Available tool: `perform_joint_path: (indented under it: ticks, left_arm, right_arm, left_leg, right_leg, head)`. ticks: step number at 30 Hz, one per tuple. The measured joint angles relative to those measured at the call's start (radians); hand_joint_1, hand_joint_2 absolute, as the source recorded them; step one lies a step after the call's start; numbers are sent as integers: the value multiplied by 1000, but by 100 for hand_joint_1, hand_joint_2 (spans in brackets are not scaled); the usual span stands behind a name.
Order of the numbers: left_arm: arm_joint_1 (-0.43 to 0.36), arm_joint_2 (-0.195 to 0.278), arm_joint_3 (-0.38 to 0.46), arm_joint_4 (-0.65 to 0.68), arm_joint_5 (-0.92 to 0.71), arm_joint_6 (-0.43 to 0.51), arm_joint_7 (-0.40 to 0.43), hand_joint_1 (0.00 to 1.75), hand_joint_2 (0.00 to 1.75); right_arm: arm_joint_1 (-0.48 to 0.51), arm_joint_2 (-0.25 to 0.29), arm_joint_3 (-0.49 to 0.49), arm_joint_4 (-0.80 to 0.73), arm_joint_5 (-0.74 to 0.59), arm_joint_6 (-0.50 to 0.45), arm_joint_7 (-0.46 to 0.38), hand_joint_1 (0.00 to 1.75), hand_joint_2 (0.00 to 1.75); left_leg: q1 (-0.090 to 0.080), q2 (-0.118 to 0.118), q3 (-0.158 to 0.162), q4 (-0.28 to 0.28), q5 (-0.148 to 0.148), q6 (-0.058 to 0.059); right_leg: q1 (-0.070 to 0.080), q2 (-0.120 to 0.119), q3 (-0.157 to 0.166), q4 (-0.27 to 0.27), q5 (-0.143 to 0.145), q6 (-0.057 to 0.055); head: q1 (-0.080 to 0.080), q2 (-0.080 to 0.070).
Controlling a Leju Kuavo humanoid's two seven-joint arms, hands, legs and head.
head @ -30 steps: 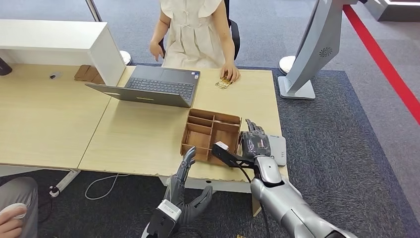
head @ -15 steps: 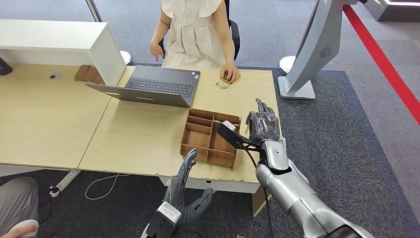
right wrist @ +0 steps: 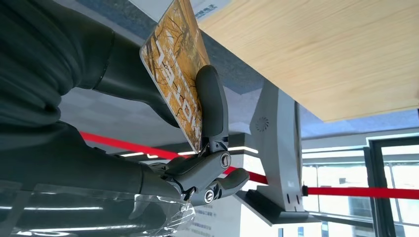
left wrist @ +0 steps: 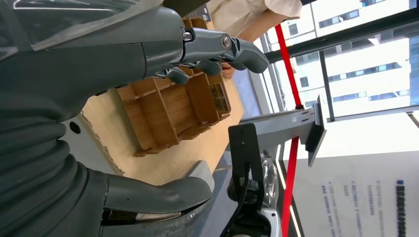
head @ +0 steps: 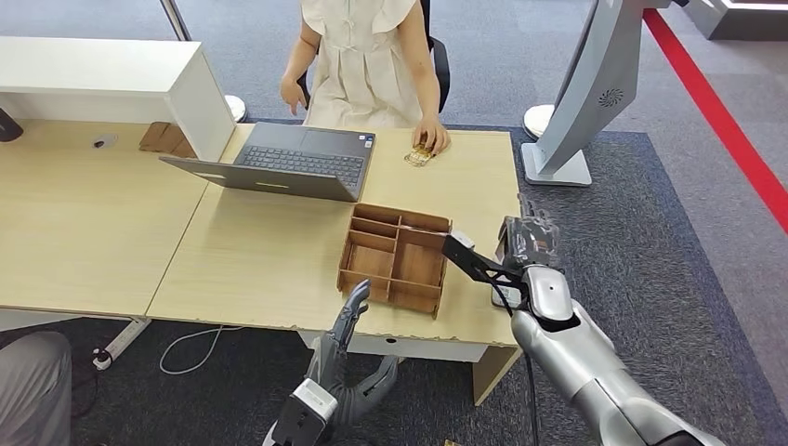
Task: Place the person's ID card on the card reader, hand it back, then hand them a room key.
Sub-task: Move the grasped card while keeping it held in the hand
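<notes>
Desk on grey carpet, red floor stripe at the right.
The right hand (head: 527,240) grips a gold patterned card (right wrist: 179,74) just off the wooden desk's (head: 260,251) right edge; the left hand (head: 346,346) is held empty, fingers apart, in front of its front edge near the compartment tray (head: 395,257).

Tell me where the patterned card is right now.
The patterned card is pinched in the right hand, which is raised past the table's right edge, right of the wooden tray.

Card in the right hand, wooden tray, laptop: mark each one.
card (right wrist: 179,74), right wrist view, middle of its patterned gold face.
wooden tray (head: 350,253), head view, its left outer wall.
laptop (head: 304,164), head view, centre of the keyboard.
</notes>
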Motion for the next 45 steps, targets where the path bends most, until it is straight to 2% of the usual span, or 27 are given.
perform_joint_path:
  ticks: [7,21,39,45]
  left_arm:
    - [2,6,-3,-10,-3,-1,2,0,175]
    - [2,8,-3,-14,-10,-2,17,0,175]
    - [3,8,-3,-14,-9,5,16,0,175]
    - [3,8,-3,-14,-6,0,14,0,175]
  right_arm:
    - [20,-27,-6,1,-5,11,2,175,175]
    - [48,-28,-12,1,-21,0,-22,175,175]
    - [56,4,-11,37,-34,-5,-73,175,175]
    - [61,17,-6,56,-53,44,-124,175,175]
  left_leg:
    - [0,0,0,0,0,0]
    - [0,0,0,0,0,0]
    - [0,0,0,0,0,0]
    - [0,0,0,0,0,0]
  right_leg:
    - [0,0,0,0,0,0]
    - [0,0,0,0,0,0]
    - [0,0,0,0,0,0]
    - [0,0,0,0,0,0]
  head:
    - [0,0]
    - [0,0]
    - [0,0]
    - [0,0]
